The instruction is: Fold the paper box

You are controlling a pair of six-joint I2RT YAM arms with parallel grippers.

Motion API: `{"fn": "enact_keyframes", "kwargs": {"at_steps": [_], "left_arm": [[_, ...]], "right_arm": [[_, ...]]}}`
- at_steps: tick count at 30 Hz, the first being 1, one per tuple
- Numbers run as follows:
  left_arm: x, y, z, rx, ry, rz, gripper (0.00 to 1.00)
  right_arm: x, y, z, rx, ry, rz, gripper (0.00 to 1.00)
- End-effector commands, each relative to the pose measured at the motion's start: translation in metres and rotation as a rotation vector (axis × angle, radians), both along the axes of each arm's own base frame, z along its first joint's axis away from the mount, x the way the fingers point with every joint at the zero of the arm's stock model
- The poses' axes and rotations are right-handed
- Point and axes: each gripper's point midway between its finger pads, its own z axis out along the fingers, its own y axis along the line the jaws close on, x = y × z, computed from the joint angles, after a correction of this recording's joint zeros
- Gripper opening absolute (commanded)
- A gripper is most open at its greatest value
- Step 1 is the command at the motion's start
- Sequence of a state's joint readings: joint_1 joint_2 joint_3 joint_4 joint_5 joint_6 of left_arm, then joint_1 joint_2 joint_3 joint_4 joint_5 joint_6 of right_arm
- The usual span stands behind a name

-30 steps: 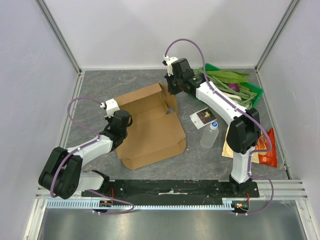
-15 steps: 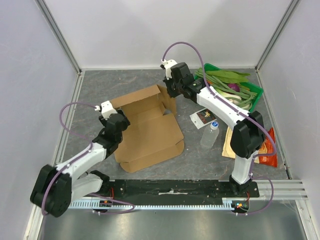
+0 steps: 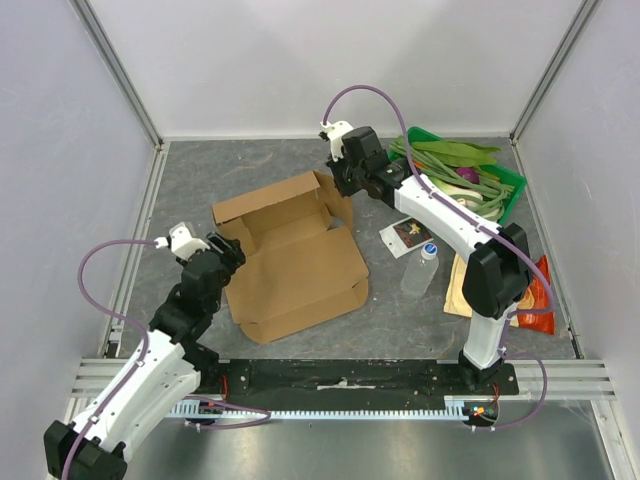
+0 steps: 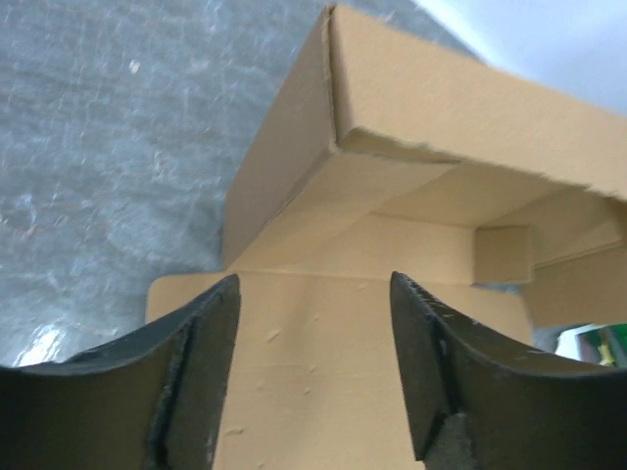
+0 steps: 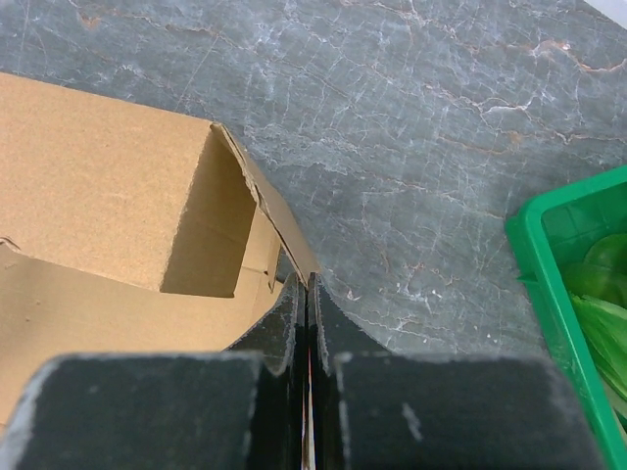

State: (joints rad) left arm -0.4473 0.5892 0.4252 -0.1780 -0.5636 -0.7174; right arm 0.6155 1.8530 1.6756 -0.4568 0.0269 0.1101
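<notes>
The paper box (image 3: 290,258) is a brown cardboard blank lying half open in the middle of the table, its back wall and right side flap raised. My left gripper (image 3: 224,252) is open at the box's left edge, just off it. In the left wrist view the left gripper (image 4: 313,284) has the flat cardboard panel (image 4: 313,362) and the box's raised walls showing beyond its fingers and nothing between them. My right gripper (image 3: 340,190) is shut on the upright flap at the box's far right corner. In the right wrist view the flap's edge (image 5: 284,230) runs into the shut right gripper (image 5: 307,286).
A green tray (image 3: 512,187) of leafy greens stands at the back right. Right of the box lie a small packet (image 3: 408,235), a clear bottle (image 3: 419,270) and an orange snack bag (image 3: 533,300). White walls close in three sides.
My left gripper has opened, let go of the box's left edge and drawn back toward the near left. The right gripper has kept its hold on the flap.
</notes>
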Motion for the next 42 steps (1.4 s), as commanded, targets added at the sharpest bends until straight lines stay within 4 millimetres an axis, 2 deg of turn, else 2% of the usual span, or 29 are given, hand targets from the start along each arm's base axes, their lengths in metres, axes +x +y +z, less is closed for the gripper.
{"fn": "enact_keyframes", "kwargs": {"at_steps": [1,3,4,5,6,7,8,10,11,16,23,24,25,27,28,30,31,32,33,34,35,36,37,39,40,42], "left_arm": [[-0.011,-0.001,-0.018,-0.033,0.092,0.010,0.65],[-0.009,-0.001,-0.022,-0.028,0.110,0.017,0.66],[-0.006,0.000,-0.027,-0.015,0.140,0.032,0.70],[-0.004,0.004,-0.027,-0.004,0.148,0.065,0.80],[0.000,0.004,-0.026,0.013,0.153,0.068,0.85],[0.013,-0.001,-0.022,0.035,0.140,0.055,0.87],[0.018,0.002,-0.023,0.083,0.150,0.044,0.88],[0.032,-0.001,-0.018,0.097,0.161,0.021,0.87],[0.037,0.001,-0.030,0.123,0.213,0.017,0.86],[0.056,0.001,-0.031,0.194,0.231,-0.024,0.76],[0.090,-0.005,-0.034,0.380,0.249,-0.104,0.77],[0.097,-0.004,-0.029,0.393,0.228,-0.089,0.77],[0.101,-0.003,-0.036,0.416,0.246,-0.088,0.77],[0.112,-0.005,-0.032,0.450,0.200,-0.098,0.74],[0.116,-0.007,-0.036,0.459,0.200,-0.107,0.65],[0.121,-0.008,-0.038,0.490,0.194,-0.119,0.55],[0.125,-0.007,-0.037,0.498,0.180,-0.107,0.45],[0.126,-0.003,-0.047,0.537,0.220,-0.102,0.38],[0.131,-0.002,-0.044,0.547,0.229,-0.090,0.31],[0.130,0.000,-0.048,0.567,0.255,-0.087,0.16],[0.131,0.001,-0.054,0.582,0.275,-0.086,0.08],[0.133,0.002,-0.054,0.589,0.278,-0.083,0.05],[0.134,0.002,-0.053,0.597,0.278,-0.082,0.02],[0.134,0.001,-0.054,0.605,0.281,-0.092,0.02],[0.135,0.001,-0.053,0.601,0.275,-0.095,0.02],[0.134,-0.001,-0.053,0.597,0.269,-0.108,0.02]], "right_arm": [[0.004,0.005,0.034,0.062,-0.081,-0.001,0.00],[0.004,0.007,0.035,0.072,-0.078,0.004,0.00],[0.005,0.007,0.034,0.073,-0.076,0.005,0.00],[0.004,0.008,0.034,0.078,-0.074,0.011,0.00],[0.004,0.008,0.034,0.079,-0.071,0.013,0.00],[0.005,0.007,0.032,0.077,-0.069,0.012,0.00],[0.006,0.006,0.031,0.078,-0.068,0.008,0.00],[0.008,0.005,0.030,0.102,-0.048,0.021,0.00],[0.009,0.004,0.029,0.109,-0.043,0.024,0.00],[0.017,-0.002,0.028,0.138,-0.027,0.048,0.00],[0.017,0.009,0.021,0.158,-0.001,0.125,0.00],[0.018,0.009,0.021,0.161,0.001,0.123,0.00],[0.019,0.009,0.020,0.162,0.003,0.126,0.00],[0.020,0.010,0.019,0.167,0.008,0.134,0.00],[0.020,0.011,0.017,0.171,0.016,0.139,0.00],[0.022,0.010,0.017,0.177,0.018,0.137,0.00],[0.023,0.010,0.017,0.179,0.019,0.136,0.00],[0.023,0.009,0.017,0.181,0.021,0.131,0.00],[0.023,0.009,0.017,0.185,0.027,0.127,0.00],[0.022,0.008,0.018,0.195,0.035,0.106,0.05],[0.020,0.005,0.016,0.194,0.053,0.088,0.12],[0.022,-0.001,0.017,0.184,0.056,0.048,0.21],[0.019,-0.007,0.024,0.187,0.053,0.004,0.40],[0.014,-0.022,0.028,0.125,0.017,-0.073,0.53],[0.006,-0.029,0.039,0.111,-0.012,-0.090,0.64],[-0.003,-0.040,0.047,0.074,-0.038,-0.130,0.72]]}}
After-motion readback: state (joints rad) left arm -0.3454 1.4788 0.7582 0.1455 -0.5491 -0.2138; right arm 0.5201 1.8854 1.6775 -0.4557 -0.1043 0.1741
